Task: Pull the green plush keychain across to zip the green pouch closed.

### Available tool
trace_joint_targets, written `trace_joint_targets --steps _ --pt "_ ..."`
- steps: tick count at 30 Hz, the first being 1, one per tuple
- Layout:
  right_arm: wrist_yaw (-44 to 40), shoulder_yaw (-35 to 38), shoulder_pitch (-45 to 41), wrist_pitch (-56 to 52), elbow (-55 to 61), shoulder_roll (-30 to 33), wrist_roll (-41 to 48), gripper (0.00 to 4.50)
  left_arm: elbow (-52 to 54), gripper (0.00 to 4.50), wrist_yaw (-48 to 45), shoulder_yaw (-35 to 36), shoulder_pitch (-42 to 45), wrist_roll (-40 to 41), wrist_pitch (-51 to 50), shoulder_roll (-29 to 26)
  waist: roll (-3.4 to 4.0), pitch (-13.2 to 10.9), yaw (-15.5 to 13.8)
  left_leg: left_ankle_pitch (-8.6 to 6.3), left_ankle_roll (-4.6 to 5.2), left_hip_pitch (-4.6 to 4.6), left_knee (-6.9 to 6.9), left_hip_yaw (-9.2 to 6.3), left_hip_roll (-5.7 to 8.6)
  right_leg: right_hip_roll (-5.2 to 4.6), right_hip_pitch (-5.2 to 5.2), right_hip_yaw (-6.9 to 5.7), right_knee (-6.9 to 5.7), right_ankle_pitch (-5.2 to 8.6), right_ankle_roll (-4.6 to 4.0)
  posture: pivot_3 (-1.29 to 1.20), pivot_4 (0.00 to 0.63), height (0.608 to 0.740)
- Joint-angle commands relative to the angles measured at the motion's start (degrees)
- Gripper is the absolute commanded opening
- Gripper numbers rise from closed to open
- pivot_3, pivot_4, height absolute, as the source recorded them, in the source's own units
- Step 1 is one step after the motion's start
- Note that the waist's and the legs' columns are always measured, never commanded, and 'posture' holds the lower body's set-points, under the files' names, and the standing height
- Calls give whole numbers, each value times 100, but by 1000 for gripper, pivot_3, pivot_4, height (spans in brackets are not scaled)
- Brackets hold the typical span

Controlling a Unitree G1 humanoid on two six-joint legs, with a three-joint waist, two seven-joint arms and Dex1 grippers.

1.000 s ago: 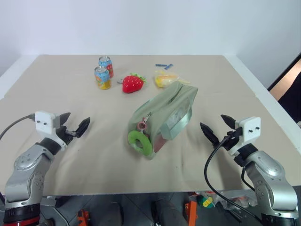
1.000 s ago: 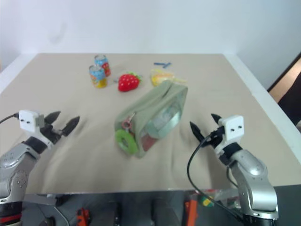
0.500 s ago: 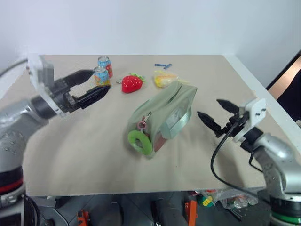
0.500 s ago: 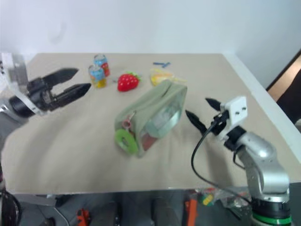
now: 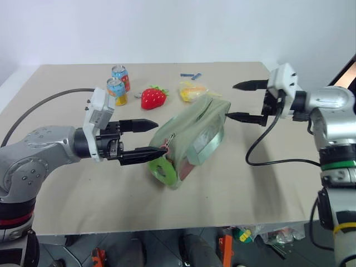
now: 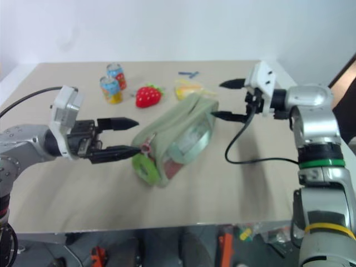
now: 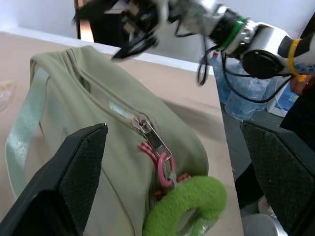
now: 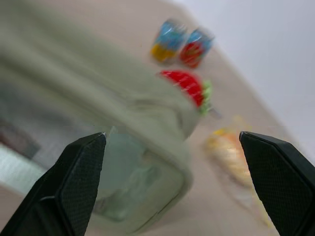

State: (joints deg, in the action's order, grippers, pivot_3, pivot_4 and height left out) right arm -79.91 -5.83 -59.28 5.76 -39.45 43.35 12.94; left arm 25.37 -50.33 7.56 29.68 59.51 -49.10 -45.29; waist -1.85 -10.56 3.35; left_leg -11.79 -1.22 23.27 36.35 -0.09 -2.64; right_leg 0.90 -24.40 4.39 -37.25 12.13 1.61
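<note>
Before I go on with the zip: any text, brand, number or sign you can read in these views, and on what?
None can be read.
The two drink cans: colourful printed labels, too small to read.
The yellow packet: print too blurred to read.
The green pouch and the green plush keychain: no lettering visible.
The red plush strawberry: no lettering visible.

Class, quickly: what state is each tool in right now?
Left tool: open, holding nothing, beside the green plush keychain.
Right tool: open, holding nothing, near the green pouch.

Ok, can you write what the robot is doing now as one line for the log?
left gripper: open, beside green plush keychain | right gripper: open, at far end of green pouch | held: nothing
</note>
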Motion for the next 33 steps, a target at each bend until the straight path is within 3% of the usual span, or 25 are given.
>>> trace_joint_targets --steps 1,3,6,12,17,24,33 --pt "-369 -21 -534 637 -878 -140 -267 4500 179 4462 106 141 2 27 77 35 0 0 -3 -1 2 5 -1 0 1 -2 -3 0 1 2 -1 0 150 740" --pt "-421 25 -720 780 -1283 -295 -303 4500 259 4462 191 180 -81 28 76 41 0 0 -5 -5 3 6 -1 -1 1 -4 -3 -1 1 5 -2 0 150 740" --pt "-604 60 -874 905 -1629 -415 -341 3717 351 4500 316 254 -195 80 49 23 1 0 -8 -8 2 7 -2 -2 3 -8 -3 -2 1 7 -5 0 150 740" --pt "-967 170 -809 718 -1643 -427 -279 1644 401 4500 450 320 -272 96 55 9 1 -1 -22 -8 1 0 1 -2 4 -9 0 -3 -3 7 -4 0 150 740" --pt "-971 326 -443 202 -802 -226 -118 11 238 4500 445 288 -322 -129 153 8 2 -1 -21 -8 0 -5 1 -5 2 -3 0 -3 -14 7 -5 0 150 740" --pt "-622 565 874 -1503 1920 434 434 11 -219 4500 227 520 -412 -510 375 -209 6 -3 -70 -7 -1 -2 5 -9 3 -4 -4 -8 -24 11 -7 0 150 740" --pt "708 1133 2472 -3866 4993 838 1295 11 -380 4500 48 551 -516 -674 436 -225 6 -3 -59 -7 -2 -8 10 -11 2 -6 -5 -13 -41 20 -8 0 150 740"
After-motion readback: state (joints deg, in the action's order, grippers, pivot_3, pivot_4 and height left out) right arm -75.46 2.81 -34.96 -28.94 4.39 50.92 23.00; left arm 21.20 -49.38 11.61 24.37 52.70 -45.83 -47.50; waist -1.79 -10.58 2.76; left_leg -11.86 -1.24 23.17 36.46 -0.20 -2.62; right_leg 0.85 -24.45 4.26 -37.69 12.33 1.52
